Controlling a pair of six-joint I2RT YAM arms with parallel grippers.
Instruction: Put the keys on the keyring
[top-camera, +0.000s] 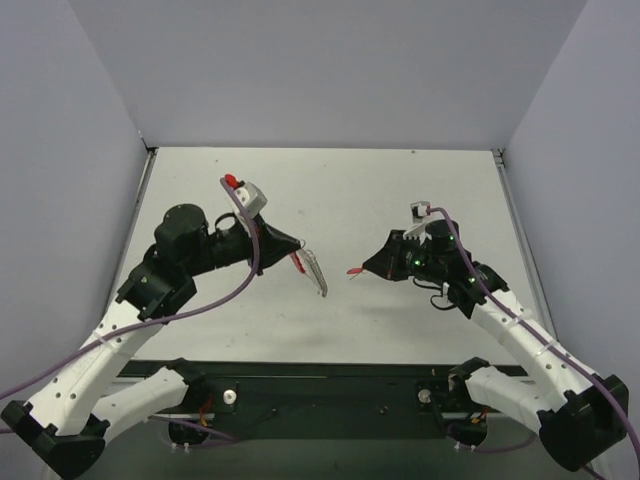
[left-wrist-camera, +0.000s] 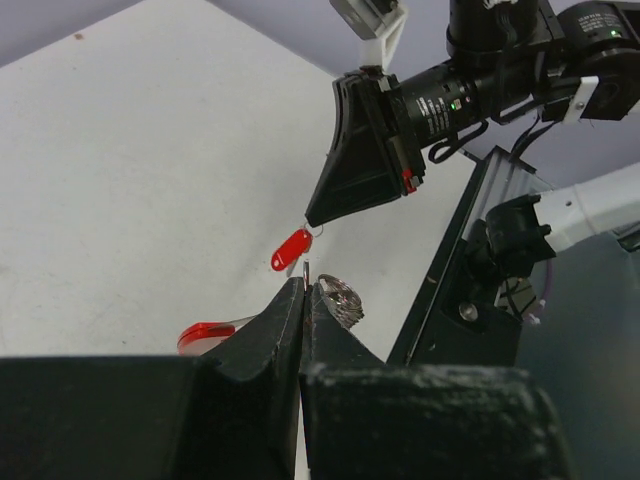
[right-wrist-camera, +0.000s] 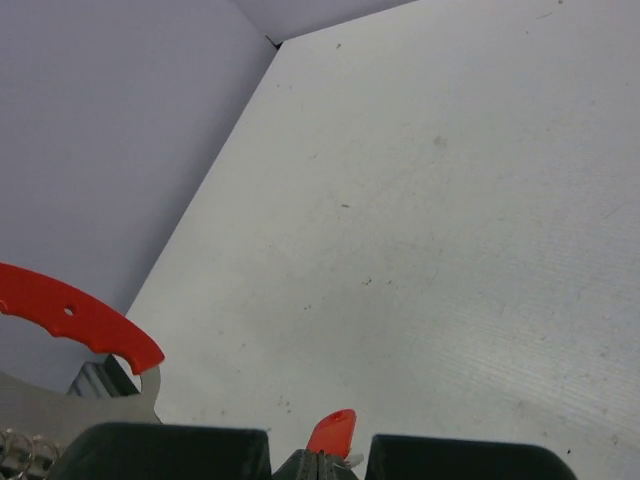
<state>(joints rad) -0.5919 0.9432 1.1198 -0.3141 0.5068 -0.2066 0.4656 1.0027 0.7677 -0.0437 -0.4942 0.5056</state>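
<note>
Left gripper (left-wrist-camera: 304, 292) pinches the keyring (left-wrist-camera: 340, 301): bunched silver chain, red loop at 8 o'clock. Right gripper (top-camera: 364, 268) pinches a red tag (left-wrist-camera: 291, 249).

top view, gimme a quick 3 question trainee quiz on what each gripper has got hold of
1. True or false: the left gripper has its jaws wide open.
2. What does the right gripper pinch? A: a small red tag. B: a silver spoon. C: nothing.
3. Fill in: the keyring, with its bunched silver chain, is held by the ___ gripper.
Key: 1 false, the jaws are shut; 2 A; 3 left.
</note>
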